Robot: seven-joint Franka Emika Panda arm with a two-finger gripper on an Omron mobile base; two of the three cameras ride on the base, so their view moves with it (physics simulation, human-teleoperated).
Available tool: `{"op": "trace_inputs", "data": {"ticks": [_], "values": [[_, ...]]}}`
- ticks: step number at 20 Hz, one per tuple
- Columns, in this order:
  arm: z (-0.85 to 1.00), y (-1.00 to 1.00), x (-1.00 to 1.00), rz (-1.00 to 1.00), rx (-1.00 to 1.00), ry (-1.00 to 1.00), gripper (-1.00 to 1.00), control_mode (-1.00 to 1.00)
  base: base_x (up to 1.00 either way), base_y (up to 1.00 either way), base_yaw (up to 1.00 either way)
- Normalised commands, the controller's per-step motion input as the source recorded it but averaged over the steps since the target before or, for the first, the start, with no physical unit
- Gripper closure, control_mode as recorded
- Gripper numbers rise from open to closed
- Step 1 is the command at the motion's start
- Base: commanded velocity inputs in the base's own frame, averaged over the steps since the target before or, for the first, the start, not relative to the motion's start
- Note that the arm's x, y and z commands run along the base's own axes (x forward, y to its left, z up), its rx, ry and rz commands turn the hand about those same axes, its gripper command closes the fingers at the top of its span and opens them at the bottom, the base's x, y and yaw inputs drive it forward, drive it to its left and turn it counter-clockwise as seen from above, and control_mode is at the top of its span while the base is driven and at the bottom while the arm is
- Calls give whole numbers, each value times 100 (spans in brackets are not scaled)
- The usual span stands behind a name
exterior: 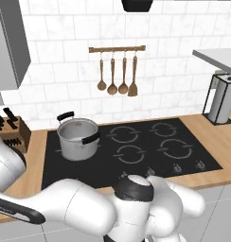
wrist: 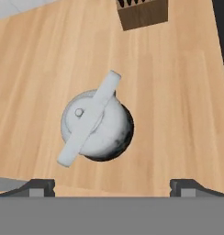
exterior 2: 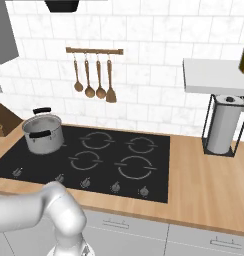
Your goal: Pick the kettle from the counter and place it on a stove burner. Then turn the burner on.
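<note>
White tiled wall (exterior 2: 159,60), grey cabinets (exterior 2: 204,242)

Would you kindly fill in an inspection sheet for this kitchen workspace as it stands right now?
Surface: wooden counter around a black glass cooktop.
Job's things: kettle upright on the counter, seen from above, handle slanting across its lid; stove burner rings bare except the one under the pot.
Clutter: steel pot on the cooktop's rear left ring; knife block at the counter's left.
Grippers: gripper open, above the kettle, not touching.
Cables: nothing seen.
Surroundings: utensil rail on tiled wall; paper towel holder.
</note>
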Motion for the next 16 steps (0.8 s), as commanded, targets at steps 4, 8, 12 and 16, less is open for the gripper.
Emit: {"op": "trace_inputs", "data": {"ticks": [4, 8, 12, 16], "values": [[-2, 54, 19, 0, -1, 0, -100, -100, 0, 0, 0], [-16, 31, 16, -1, -4, 0, -100, -100, 0, 0, 0], [-33, 1, 14, -1, -3, 0, -100, -100, 0, 0, 0], [-30, 0, 20, 0, -1, 0, -100, -100, 0, 0, 0]]}}
